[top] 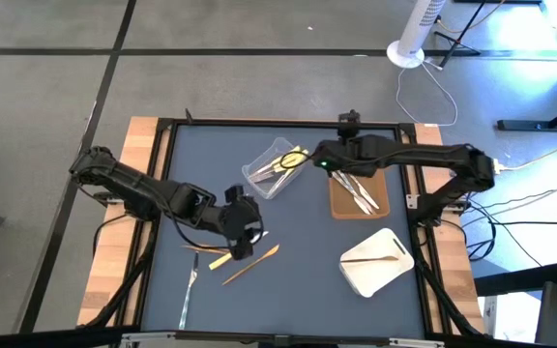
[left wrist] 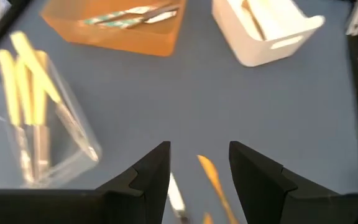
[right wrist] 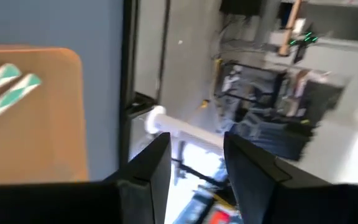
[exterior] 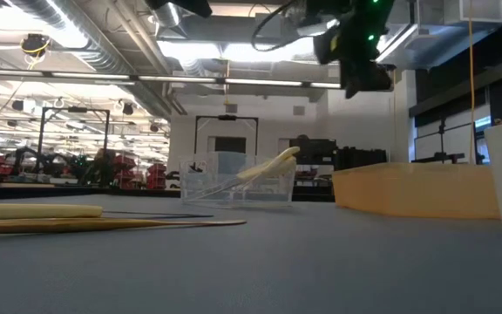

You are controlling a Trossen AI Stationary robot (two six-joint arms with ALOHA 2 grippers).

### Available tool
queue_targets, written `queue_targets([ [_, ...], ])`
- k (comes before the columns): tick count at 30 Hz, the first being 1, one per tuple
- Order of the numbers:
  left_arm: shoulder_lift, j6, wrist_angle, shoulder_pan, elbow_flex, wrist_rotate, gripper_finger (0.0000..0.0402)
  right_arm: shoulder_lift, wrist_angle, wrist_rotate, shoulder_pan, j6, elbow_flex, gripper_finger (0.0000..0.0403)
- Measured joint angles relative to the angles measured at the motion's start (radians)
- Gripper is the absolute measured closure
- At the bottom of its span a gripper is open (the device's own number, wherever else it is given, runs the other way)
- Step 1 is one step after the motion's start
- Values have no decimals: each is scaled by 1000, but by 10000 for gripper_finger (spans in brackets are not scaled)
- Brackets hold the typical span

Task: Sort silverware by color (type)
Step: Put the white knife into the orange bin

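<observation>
- Silverware (top: pixel 249 263) in the high view: orange, yellow and silver pieces lie loose below the left gripper (top: pixel 243 232); others already sit in the clear tub (top: pixel 275 166), brown tray (top: pixel 358 193) and white tray (top: pixel 377 261).
- Low view: the right gripper (exterior: pixel 360 61) hangs high, seemingly empty.
- Left wrist view: jaws apart, empty, high above the table, the orange piece (left wrist: pixel 215 183) seen far below between them; I judge that the next move is to descend and close.
- Right wrist view: jaws apart, nothing between.

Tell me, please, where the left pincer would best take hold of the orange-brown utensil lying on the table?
Probably mid-shaft, from straight above. The orange-brown utensil lies flat and slanted on the table, clear of its neighbours at that stretch. The open left pincer is still high up and tilted, its gap not yet straddling the shaft.
</observation>
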Motion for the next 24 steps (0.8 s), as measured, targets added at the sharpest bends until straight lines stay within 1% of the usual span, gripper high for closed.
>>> queue_targets([
  [4, 9, -79, -9, -23, 1, 22, 243, -61, -59, -52, 0, 114, 0, 262],
  [11, 18, -232, -74, -66, 0, 29, 243, -164, -94, -142, 0, 224, 0, 262],
  [16, 29, -443, -171, -98, 0, 73, 243, -213, -96, -224, 0, 294, 0, 262],
  [20, 36, -647, -294, -134, 0, 126, 244, -225, -93, -291, 0, 339, -4, 262],
  [24, 48, -825, -389, -182, -1, 148, 244, -239, -72, -307, 0, 358, -57, 262],
])
